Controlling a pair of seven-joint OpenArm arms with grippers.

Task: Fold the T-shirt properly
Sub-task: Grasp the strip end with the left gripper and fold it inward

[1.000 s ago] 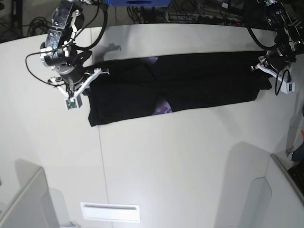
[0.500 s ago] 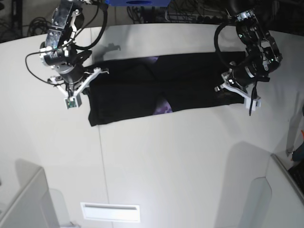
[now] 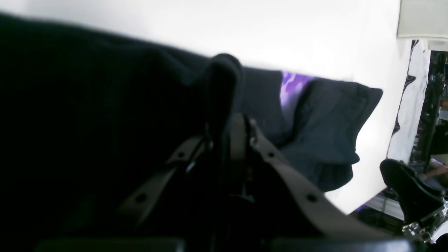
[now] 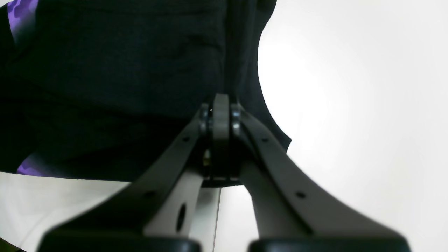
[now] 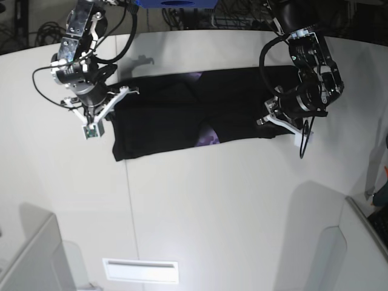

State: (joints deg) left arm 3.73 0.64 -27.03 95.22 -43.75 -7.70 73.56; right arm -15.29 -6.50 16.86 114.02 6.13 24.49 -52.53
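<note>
Base view: the black T-shirt is being gripped by the left gripper toward the table's right edge; the closed right gripper is being held at its left end.

The black T-shirt lies on the table as a long folded strip, purple patches peeking out.
</note>
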